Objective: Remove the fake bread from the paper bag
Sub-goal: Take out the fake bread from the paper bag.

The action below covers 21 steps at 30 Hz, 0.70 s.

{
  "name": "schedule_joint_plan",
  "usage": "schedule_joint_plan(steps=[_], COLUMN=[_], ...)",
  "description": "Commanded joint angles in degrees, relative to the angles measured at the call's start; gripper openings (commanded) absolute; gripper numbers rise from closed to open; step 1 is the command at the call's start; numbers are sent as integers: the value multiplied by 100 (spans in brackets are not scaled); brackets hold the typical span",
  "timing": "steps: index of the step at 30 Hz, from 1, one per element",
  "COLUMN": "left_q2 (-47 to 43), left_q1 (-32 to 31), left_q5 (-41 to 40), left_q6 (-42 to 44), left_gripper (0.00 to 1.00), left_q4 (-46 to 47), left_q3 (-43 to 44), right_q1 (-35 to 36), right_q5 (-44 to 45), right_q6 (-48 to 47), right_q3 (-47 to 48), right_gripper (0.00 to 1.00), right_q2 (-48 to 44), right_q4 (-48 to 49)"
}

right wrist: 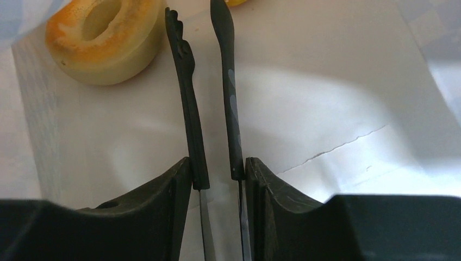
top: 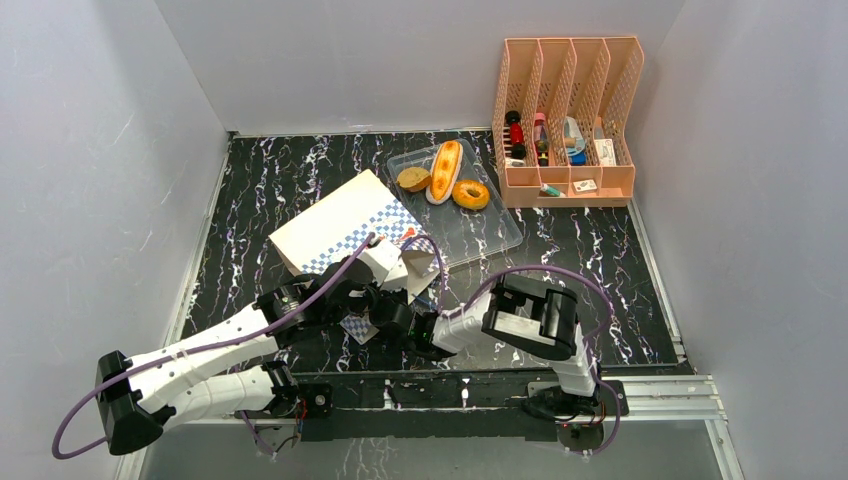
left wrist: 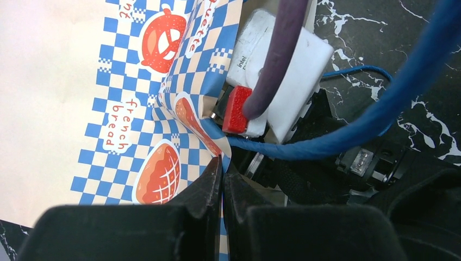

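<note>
Inside the paper bag (right wrist: pixel 326 98), one fake bread (right wrist: pixel 103 38) is seen ahead and left of the right pincer (right wrist: pixel 195 10), its long axis crosswise. That pincer, the nearer, is narrow and holds thin black-tipped tongs. The bag's rim is clamped by the left pincer (left wrist: pixel 222 163).

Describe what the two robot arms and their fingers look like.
The left arm and right arm have white shells and black joints, each trailing a purple cable. The left fingers are thick black wedges; the right fingers are thick black wedges too.
</note>
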Motion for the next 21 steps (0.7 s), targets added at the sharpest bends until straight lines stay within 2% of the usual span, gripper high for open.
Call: schedule_joint_plan(steps=[1, 7, 11, 16, 21], left_q2=[-157, -369, -428, -406, -459], left_q1=[-56, -55, -54, -54, -54], left_q5=[208, 66, -11, -22, 21], left_q6=[-39, -155, -197, -226, -228], left_gripper=[0, 0, 0, 0, 0], left_q4=[252, 280, 283, 207, 165], left_q3=[84, 40, 31, 104, 120], right_q1=[-107, -120, -117, -148, -379], right_q5=[-233, -483, -666, -1030, -1754], right_q6=[54, 849, 1532, 2523, 3509], right_q3=[-27, -710, -986, -1350, -1578], right_gripper=[36, 29, 27, 27, 27], right_q2=[14, -691, -986, -1111, -996], right_q4=[205, 660, 741, 1095, 1690])
